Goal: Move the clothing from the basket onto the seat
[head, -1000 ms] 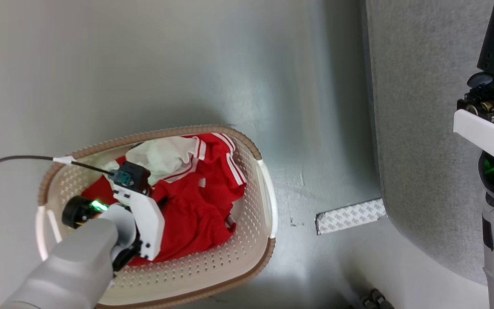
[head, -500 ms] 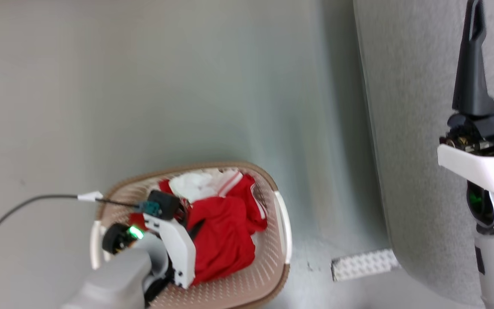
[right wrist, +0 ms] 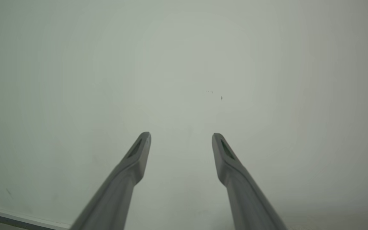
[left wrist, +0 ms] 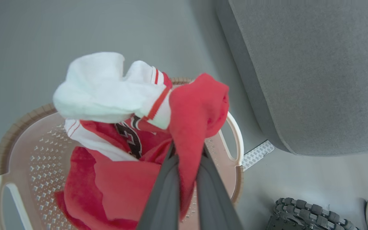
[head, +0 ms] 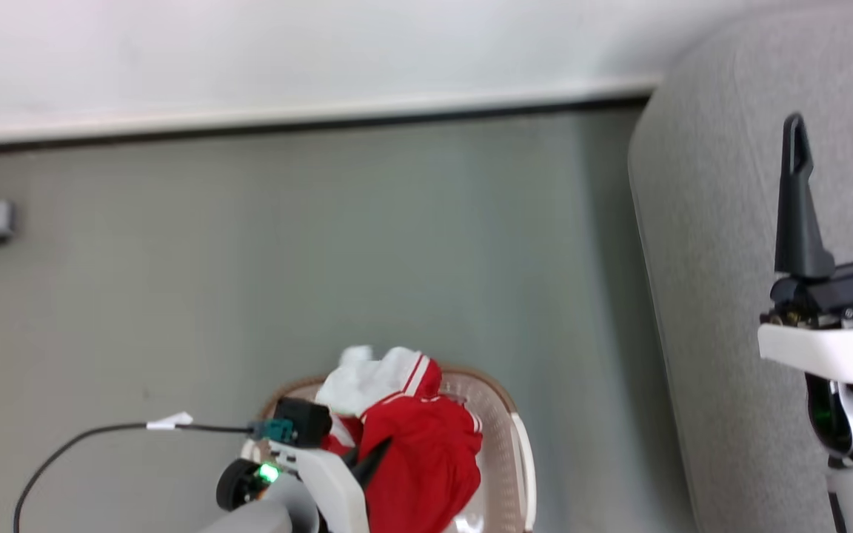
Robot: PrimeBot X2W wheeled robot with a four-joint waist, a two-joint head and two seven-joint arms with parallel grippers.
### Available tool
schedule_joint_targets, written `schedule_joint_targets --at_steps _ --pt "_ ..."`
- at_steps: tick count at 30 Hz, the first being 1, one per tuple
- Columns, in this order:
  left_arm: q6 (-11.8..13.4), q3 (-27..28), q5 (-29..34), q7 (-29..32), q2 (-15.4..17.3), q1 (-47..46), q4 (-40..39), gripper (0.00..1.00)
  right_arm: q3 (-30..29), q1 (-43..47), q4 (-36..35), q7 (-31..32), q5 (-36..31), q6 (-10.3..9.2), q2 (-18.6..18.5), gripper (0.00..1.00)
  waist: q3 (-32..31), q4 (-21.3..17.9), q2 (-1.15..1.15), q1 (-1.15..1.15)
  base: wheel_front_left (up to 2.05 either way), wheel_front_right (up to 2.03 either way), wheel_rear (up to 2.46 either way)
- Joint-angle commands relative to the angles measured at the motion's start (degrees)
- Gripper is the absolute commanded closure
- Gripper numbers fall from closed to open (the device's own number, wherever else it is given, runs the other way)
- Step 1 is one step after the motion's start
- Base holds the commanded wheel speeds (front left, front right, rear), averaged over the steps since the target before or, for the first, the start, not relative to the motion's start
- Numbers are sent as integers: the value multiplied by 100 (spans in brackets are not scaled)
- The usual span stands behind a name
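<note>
Because the clothing (left wrist: 200, 105) is soft, light fabric that folds and hangs freely, it should be easy to lift but loose to carry: it keeps no shape, the parts outside the grip will probably swing and drag, and a thin pinch could slip out. I judge that the best place to take hold is a thick bunched fold near the middle of a garment, not a sleeve end or the white trim, so that less cloth hangs down. The left claw (left wrist: 187, 148) is closed tight on such a fold of red cloth; the fabric comes up between its two dark fingers (left wrist: 164, 191) and bulges just beyond the tips. Beyond the tips and to their left in the left wrist view, a white part with red stripes stands up. The rest of the red cloth hangs below the claw into the basket (left wrist: 18, 134), which lies directly under it on the floor (left wrist: 75, 25). Whether a second garment is tangled with the held one, I cannot tell. The seat (left wrist: 315, 73) is to the right of this claw, well apart, with bare floor between. The right claw (head: 837, 126) has its fingers spread wide and holds nothing; in the head view it shows against the seat's grey fabric, far from the clothing.
</note>
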Motion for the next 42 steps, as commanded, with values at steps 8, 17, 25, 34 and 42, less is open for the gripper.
schedule_joint_targets --at_steps 8,17,25,34,42 --pt "10 399 328 -47 144 375 -463 100 -3 531 218 6 194 -12 -132 0 -1046 301 0 2 0 0 0" --pt "10 1332 1132 -49 165 903 -1187 100 6 1073 303 6 389 -12 -247 0 -1741 361 0 2 0 0 0" --pt "9 2280 1684 -50 173 1324 -2014 100 5 1499 321 6 661 -12 -184 0 -2133 400 0 2 0 0 0" --pt "26 3113 2385 -50 214 1440 -2986 100 2 1786 312 6 804 -12 -117 0 -2275 481 0 2 0 0 0" --pt "157 3316 2862 -50 323 1250 -3719 100 237 1992 457 6 885 -12 -118 0 -2376 535 0 2 0 0 0"
